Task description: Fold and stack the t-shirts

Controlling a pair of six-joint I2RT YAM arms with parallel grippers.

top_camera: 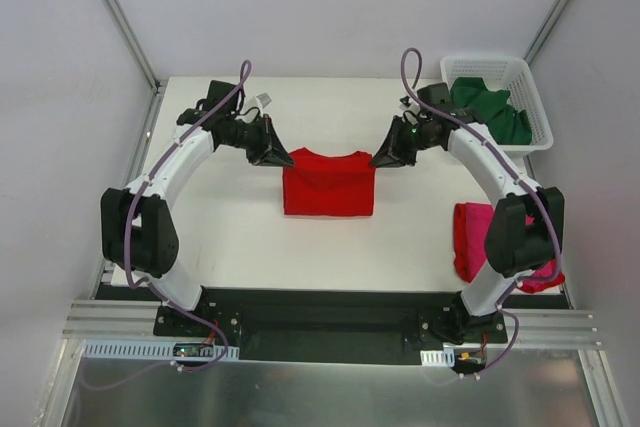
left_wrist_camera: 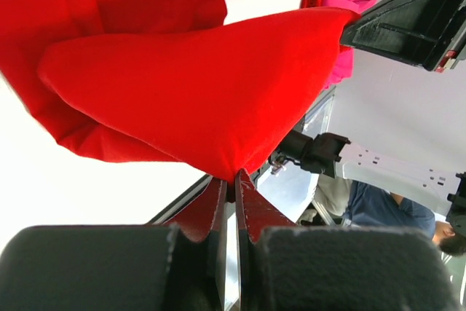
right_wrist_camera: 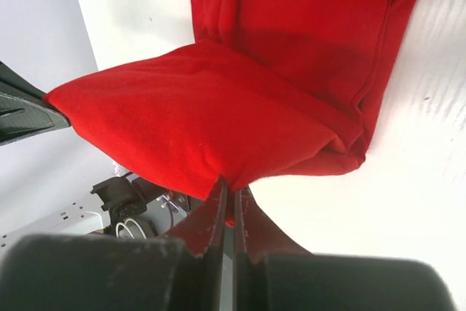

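A bright red t-shirt (top_camera: pixel 329 183) lies partly folded in the middle of the white table, its far edge lifted. My left gripper (top_camera: pixel 285 159) is shut on the far left corner of that edge, and my right gripper (top_camera: pixel 379 160) is shut on the far right corner. In the left wrist view the red t-shirt (left_wrist_camera: pixel 189 85) bunches into the closed left gripper (left_wrist_camera: pixel 235 178). The right wrist view shows the red t-shirt (right_wrist_camera: pixel 211 114) pinched in the right gripper (right_wrist_camera: pixel 232 189). A magenta-pink t-shirt (top_camera: pixel 470 239) lies at the right edge, partly behind the right arm. A dark green t-shirt (top_camera: pixel 492 109) sits in the basket.
A white lattice basket (top_camera: pixel 533 97) stands at the far right corner of the table (top_camera: pixel 230 237). Both arms arch over the table's left and right sides. Metal frame posts rise at the back corners.
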